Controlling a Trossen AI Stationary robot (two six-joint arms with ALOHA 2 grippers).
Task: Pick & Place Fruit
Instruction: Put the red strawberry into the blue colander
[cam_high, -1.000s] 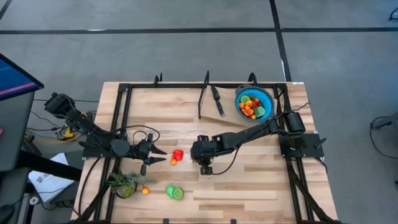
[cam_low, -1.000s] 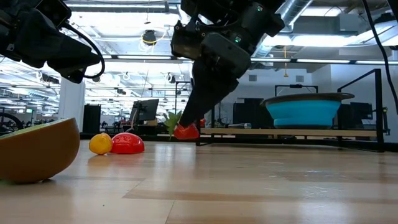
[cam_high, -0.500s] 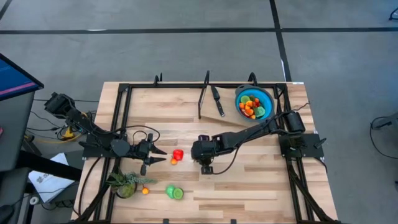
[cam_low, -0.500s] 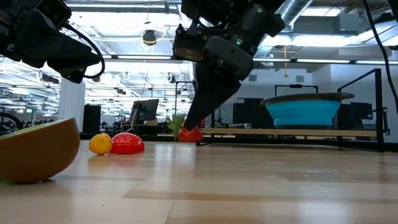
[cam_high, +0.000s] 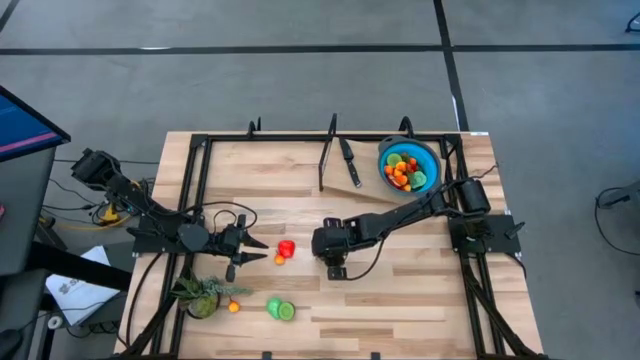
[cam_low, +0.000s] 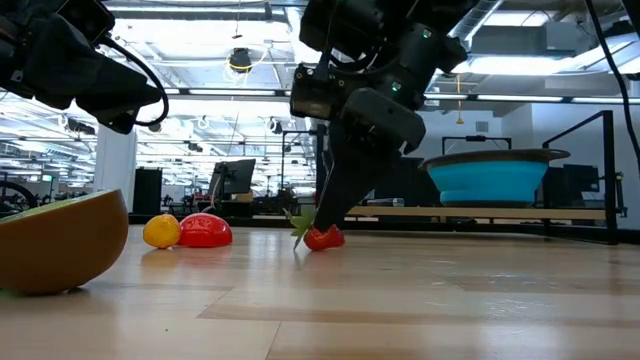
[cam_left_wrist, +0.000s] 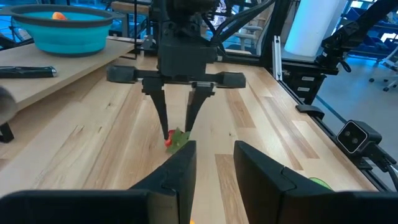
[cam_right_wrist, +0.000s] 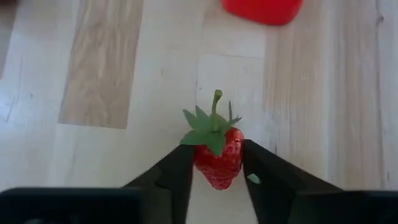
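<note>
I have the right gripper (cam_right_wrist: 214, 171) down on the table, fingers hugging the strawberry (cam_right_wrist: 217, 155) between them; left gripper (cam_left_wrist: 214, 165) waits nearby, fingers slightly apart, holding nothing.

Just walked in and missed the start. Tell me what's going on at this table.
The right gripper is down at the middle of the table with a toy strawberry between its fingers, the berry resting on the wood. The left gripper waits near a red fruit. The blue bowl at the back right already holds many fruits; a few more lie loose at the front left.
</note>
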